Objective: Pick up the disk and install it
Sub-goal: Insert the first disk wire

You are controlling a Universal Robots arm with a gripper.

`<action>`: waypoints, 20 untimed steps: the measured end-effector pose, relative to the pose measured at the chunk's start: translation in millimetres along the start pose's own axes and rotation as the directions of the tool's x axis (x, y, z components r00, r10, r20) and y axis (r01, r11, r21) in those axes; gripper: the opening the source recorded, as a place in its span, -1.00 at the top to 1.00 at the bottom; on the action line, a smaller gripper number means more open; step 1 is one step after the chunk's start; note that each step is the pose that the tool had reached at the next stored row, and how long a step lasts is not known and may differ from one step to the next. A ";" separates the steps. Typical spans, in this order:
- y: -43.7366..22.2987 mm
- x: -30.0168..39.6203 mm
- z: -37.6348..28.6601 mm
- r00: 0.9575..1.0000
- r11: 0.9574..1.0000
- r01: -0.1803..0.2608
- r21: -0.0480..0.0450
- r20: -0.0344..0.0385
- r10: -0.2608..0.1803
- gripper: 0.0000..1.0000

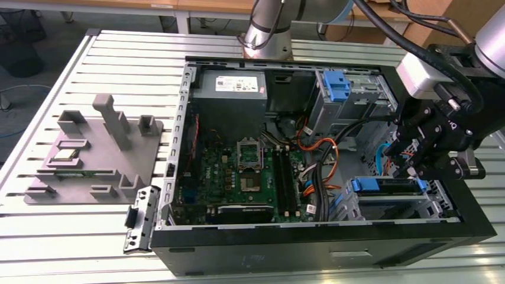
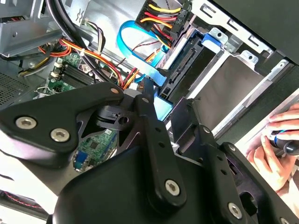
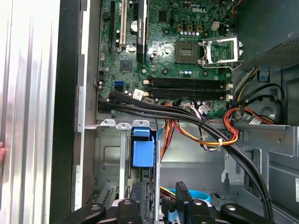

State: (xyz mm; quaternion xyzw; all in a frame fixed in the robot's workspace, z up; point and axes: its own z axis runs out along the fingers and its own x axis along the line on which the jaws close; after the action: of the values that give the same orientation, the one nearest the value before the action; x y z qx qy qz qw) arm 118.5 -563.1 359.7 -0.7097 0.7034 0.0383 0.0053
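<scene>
The disk (image 1: 387,186) sits in the drive cage at the front corner of the open black computer case (image 1: 316,251), on the exterior view's right. It is a flat black slab with blue plastic rails. In the second wrist view its connector edge (image 2: 183,63) faces a looped blue ribbon cable (image 2: 128,37). The black claw (image 1: 410,171) hangs directly over the disk, its tip (image 2: 166,105) at the blue rail. I cannot tell whether it grips the disk or merely straddles it. Beyond lie the green motherboard (image 1: 236,177), orange and red wire bundles (image 1: 327,148) and the grey power-supply box (image 1: 233,86). The case rests on a slatted metal counter (image 1: 79,242).
</scene>
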 end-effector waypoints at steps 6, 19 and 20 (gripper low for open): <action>0.1 -0.2 -3.1 1.000 1.000 0.000 0.000 0.000 0.000 0.15; 0.3 -0.4 -7.4 1.000 1.000 0.000 0.000 0.000 0.000 0.15; 0.4 -0.5 -7.9 1.000 1.000 0.000 0.000 0.000 0.000 0.15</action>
State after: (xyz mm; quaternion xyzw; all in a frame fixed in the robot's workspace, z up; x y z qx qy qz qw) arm 118.5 -563.1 367.6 -0.7097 0.7034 0.0383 0.0052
